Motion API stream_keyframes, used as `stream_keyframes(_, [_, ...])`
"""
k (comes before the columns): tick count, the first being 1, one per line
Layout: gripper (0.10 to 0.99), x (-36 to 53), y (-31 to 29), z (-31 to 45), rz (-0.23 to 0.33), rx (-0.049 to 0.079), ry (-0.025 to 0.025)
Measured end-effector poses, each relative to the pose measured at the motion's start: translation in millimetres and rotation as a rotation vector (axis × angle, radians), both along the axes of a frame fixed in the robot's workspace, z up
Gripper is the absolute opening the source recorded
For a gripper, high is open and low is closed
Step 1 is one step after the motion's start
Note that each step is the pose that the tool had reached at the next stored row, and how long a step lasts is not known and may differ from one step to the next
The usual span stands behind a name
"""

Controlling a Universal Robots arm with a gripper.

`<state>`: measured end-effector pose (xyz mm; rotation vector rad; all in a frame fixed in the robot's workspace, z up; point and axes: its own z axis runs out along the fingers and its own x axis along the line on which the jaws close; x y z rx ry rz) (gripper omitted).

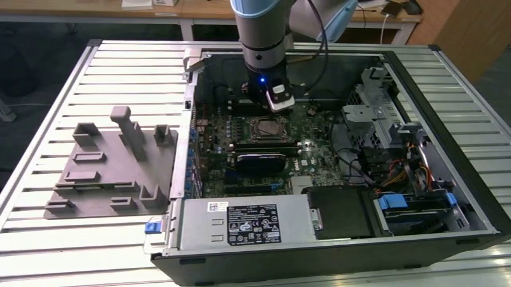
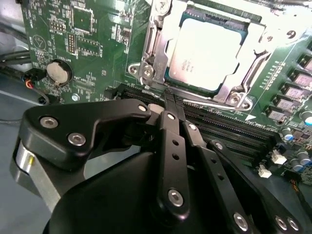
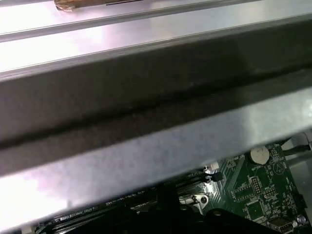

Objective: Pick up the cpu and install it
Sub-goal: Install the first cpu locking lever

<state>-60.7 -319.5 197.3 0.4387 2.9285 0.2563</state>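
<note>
Looking down: my arm (image 1: 262, 36) stands near upright over the open case (image 1: 447, 179), wrist low above the board (image 1: 315, 158), as the exterior view has it.
Hidden: my own bulk covers my fingertips in the exterior view; I cannot tell there what lies right under me.
Claw (image 2: 171, 97): in the second wrist view my two black fingers (image 2: 171, 141) lie close together, tips meeting, and nothing is held between them.
Cpu (image 2: 207, 51): seated in the socket (image 2: 151, 46), silver top up, metal frame around its edges; it lies just beyond my fingertips, apart from them. In the exterior view the socket (image 1: 267, 127) shows as a dark square just below my wrist.
Cut off: the far edge of the socket frame is washed out by glare.
First wrist view: a blurred grey case wall (image 3: 146, 122) crosses most of it; a strip of green board (image 3: 258, 190) and a coin cell (image 3: 259, 155) peek beneath.
Beside the case: a grey fixture (image 1: 112, 173) on the slatted table (image 1: 48, 119), at the exterior view's left.
</note>
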Motion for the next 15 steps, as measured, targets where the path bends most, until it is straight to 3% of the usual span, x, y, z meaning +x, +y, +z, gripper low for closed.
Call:
stream_keyframes(7, [0.106, 0.0, -2.3, -1.7, -0.005, 0.000, 0.0000])
stream_keyframes(15, [0.106, 0.1, -2.3, 5.3, -0.007, 0.002, -0.0003])
